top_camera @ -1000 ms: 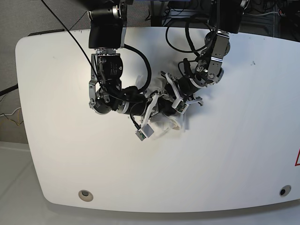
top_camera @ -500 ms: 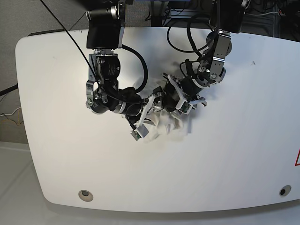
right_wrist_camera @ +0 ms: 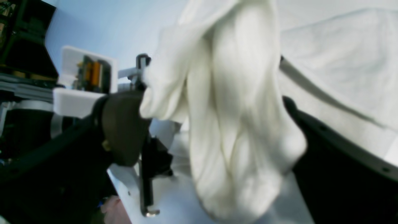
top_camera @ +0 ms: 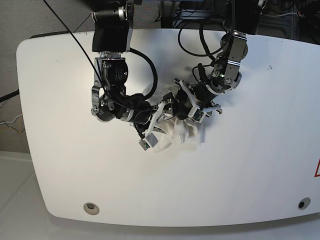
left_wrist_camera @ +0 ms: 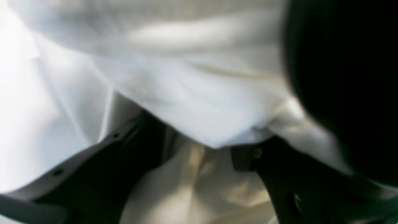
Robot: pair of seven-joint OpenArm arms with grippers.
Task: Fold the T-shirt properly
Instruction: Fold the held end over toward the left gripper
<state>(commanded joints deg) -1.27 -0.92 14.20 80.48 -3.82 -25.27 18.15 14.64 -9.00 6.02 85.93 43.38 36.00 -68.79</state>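
Note:
The white T-shirt (top_camera: 179, 134) lies crumpled in a heap at the table's middle, print hidden. In the base view my right gripper (top_camera: 161, 114) reaches into the heap from the left and my left gripper (top_camera: 186, 106) from the right, close together. In the right wrist view a thick bunched roll of the T-shirt (right_wrist_camera: 236, 130) sits pressed between the dark fingers (right_wrist_camera: 122, 133), so my right gripper (right_wrist_camera: 205, 124) is shut on it. In the blurred left wrist view a fold of the T-shirt (left_wrist_camera: 199, 93) drapes into my left gripper (left_wrist_camera: 199, 146), whose fingers (left_wrist_camera: 102, 174) hold cloth.
The white table (top_camera: 250, 165) stretches around the heap on all sides. Two round holes sit near its front edge, one at the left (top_camera: 90, 207) and one at the right (top_camera: 302, 203). Black cables (top_camera: 150, 65) hang over the back of the table.
Both grippers have stayed almost where they were, still holding the bunched shirt. The heap has tightened between them.

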